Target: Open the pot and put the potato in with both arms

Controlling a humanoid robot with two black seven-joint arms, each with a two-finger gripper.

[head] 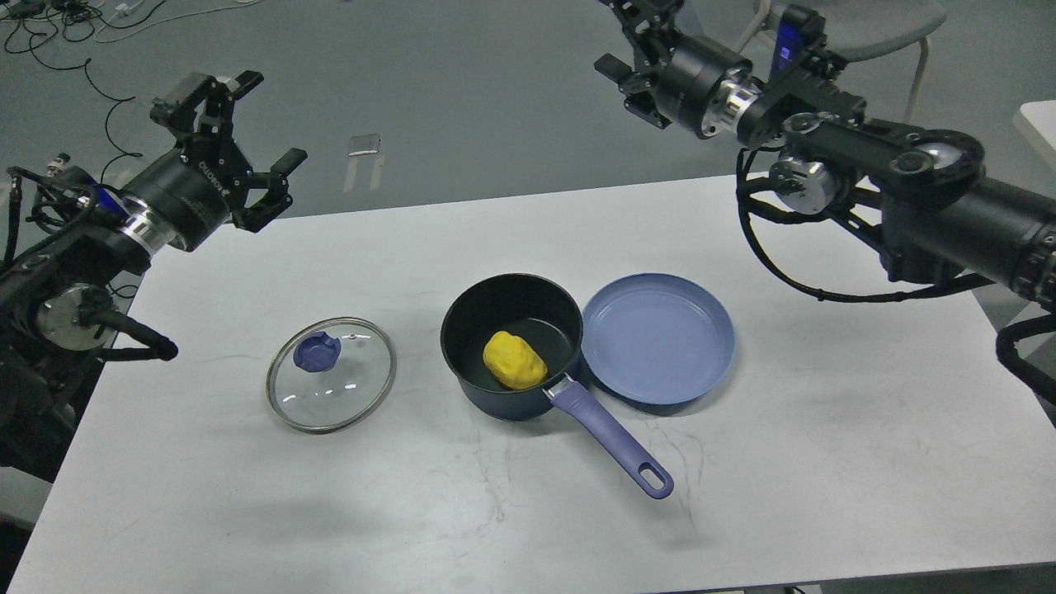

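The dark pot (pixel 462 318) stands open at mid-table with its purple handle (pixel 615 441) pointing to the front right. The yellow potato (pixel 513 360) lies inside it. The glass lid (pixel 330 375) with a blue knob lies flat on the table left of the pot. My left gripper (pixel 275 117) is open and empty, raised above the table's far left corner. My right gripper (pixel 612 35) is open and empty, high above the far edge of the table; its fingertips are partly cut off by the top of the view.
An empty blue plate (pixel 657 338) touches the pot's right side. The white table (pixel 825 462) has a chair (pixel 833 25) behind it. Cables (pixel 49 33) lie on the floor at the far left.
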